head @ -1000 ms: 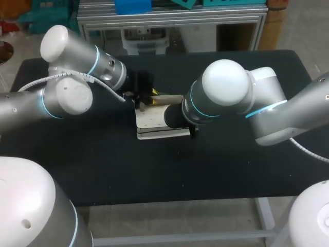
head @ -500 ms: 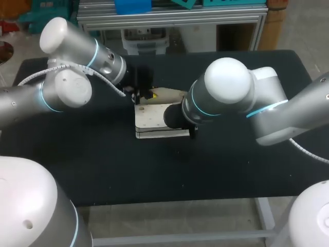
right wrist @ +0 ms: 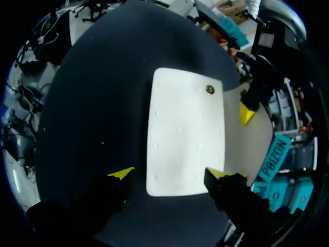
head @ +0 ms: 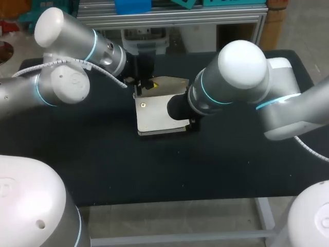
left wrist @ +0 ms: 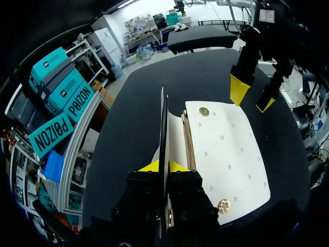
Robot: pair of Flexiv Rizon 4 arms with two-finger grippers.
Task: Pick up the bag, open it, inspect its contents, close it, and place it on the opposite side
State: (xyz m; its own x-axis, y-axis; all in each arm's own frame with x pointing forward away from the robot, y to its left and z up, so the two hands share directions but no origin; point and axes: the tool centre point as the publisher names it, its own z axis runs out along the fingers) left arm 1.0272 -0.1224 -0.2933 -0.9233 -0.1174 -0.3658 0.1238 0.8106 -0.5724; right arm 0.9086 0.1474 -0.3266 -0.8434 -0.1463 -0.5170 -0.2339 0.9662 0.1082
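Since a second ago the left arm has drawn back and lifted the flap [head: 169, 82] of the cream, flat rectangular bag [head: 157, 117]. The flap now stands up from the bag's far long edge, and the panel beneath it lies bare. The right arm has shifted a little toward its own side. The bag rests flat on the black table [head: 103, 170]. The left gripper [left wrist: 164, 165] is clenched on the flap's free edge, one yellow tip on each face, at the bag's left end. A small round brass stud [head: 143, 105] sits on the bare panel, in the corner of the bag nearest that gripper. The right gripper [right wrist: 167, 173] is released, its fingers spread wide. It hangs at the bag's opposite end, the tips much less far apart than the bag is wide. Whether they touch the bag cannot be told.
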